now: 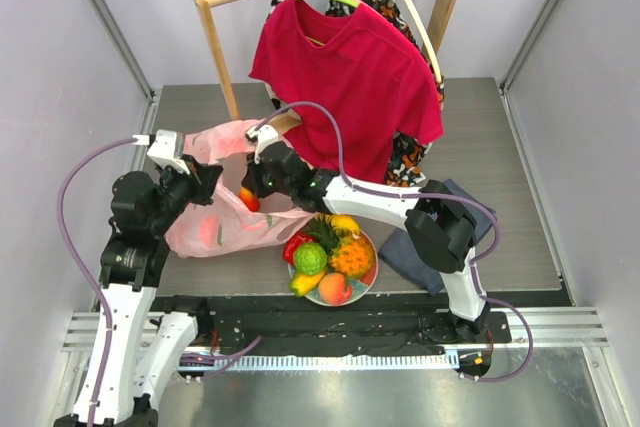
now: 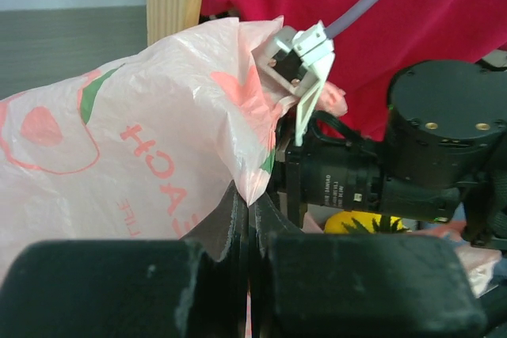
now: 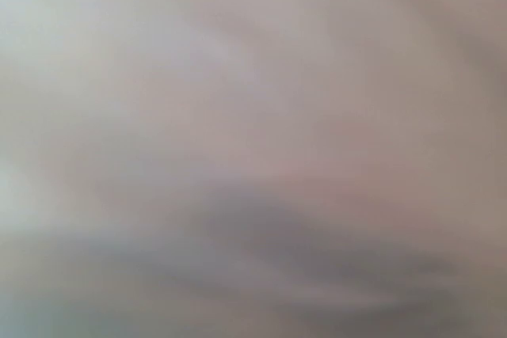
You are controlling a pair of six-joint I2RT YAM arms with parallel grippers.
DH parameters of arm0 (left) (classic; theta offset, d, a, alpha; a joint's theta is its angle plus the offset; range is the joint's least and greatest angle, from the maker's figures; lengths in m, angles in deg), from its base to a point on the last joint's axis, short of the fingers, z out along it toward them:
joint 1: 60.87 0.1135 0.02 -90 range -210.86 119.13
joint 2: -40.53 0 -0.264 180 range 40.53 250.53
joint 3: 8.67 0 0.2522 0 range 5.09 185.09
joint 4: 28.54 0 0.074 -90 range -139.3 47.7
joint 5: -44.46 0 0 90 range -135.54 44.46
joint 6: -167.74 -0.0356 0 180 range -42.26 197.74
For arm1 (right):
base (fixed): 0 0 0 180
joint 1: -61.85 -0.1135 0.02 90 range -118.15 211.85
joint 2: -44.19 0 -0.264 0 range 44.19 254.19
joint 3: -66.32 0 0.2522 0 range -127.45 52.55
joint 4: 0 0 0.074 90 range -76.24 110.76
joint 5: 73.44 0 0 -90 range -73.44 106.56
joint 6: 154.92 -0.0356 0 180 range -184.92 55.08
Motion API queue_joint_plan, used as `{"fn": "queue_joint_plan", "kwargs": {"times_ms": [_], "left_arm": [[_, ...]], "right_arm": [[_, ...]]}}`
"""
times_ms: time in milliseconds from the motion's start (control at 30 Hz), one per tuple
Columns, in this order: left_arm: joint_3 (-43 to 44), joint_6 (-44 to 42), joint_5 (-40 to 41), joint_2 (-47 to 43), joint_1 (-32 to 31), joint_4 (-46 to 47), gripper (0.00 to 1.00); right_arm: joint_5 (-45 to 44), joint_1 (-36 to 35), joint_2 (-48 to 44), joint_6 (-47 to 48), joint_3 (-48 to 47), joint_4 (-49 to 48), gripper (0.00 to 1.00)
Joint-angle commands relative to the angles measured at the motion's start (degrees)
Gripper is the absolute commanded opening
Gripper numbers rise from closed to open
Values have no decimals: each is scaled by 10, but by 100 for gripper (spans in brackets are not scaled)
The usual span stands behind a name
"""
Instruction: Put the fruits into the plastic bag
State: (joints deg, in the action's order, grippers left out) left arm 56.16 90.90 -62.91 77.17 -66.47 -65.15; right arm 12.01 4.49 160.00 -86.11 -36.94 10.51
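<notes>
Plastic bag (image 1: 215, 222), rim clamped in left fingers (image 2: 223, 231), closed right fingers (image 1: 260, 185) at its mouth beside a red-orange fruit (image 1: 248, 199): deposit step, apparently; next, withdraw cleanly.

The right wrist view is one pale pinkish-grey blur (nothing in it can be named). From above, the right gripper (image 1: 254, 190) has its fingertips lost in the mouth of the plastic bag (image 1: 200, 232), beside an orange-red fruit (image 1: 248, 200); whether it grips that fruit cannot be told. The right arm (image 1: 380, 202) covers part of the grey-blue cloth (image 1: 398, 250) by the right edge of the table (image 1: 520, 207).
</notes>
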Motion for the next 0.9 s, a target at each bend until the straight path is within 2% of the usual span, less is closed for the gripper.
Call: {"fn": "queue_joint_plan", "kwargs": {"times_ms": [0,267,333,367,533,567,667,867], "left_arm": [[10,-5,13,26,0,-3,0],[15,-3,-3,45,0,-13,0],[15,-3,-4,50,0,-16,0],[16,-4,-3,51,0,-19,0],[18,-4,0,56,0,-23,0],[18,-4,3,57,0,-25,0],[18,-4,5,55,0,-25,0],[18,-5,25,53,0,-30,0]], "right_arm": [[34,-2,-24,-6,-26,-16,1],[111,-7,13,-47,-60,-33,3],[121,-8,17,-48,-61,-36,11],[129,-8,16,-47,-61,-36,21],[135,-8,-7,-32,-42,-55,54],[136,-9,-9,-28,-38,-59,64],[133,-8,-19,-25,-27,-64,72],[110,-8,-64,-18,16,-76,73]]}}
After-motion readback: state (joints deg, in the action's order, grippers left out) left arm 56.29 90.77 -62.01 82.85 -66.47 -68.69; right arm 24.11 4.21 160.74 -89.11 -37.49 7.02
